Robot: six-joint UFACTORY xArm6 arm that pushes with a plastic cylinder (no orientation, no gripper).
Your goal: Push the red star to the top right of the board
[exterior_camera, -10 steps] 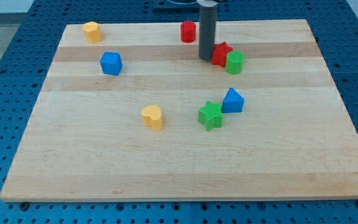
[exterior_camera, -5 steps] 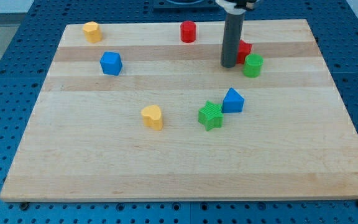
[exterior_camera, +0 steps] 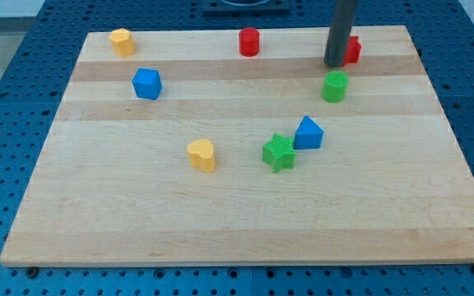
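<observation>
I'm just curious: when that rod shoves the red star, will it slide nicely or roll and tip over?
The red star looks low and flat-bottomed, so it probably slides rather than tips. Its points may make it twist against my tip, which sits at its left. The smooth wooden board likely offers little grip.

My tip (exterior_camera: 335, 63) pushed red star (exterior_camera: 352, 51) up-right, off green block (exterior_camera: 334, 86)

Tip at red star, upper right of frame.
My tip (exterior_camera: 334, 63) touches the red star (exterior_camera: 352, 51) on its left; green cylinder (exterior_camera: 334, 86) sits just below.
</observation>
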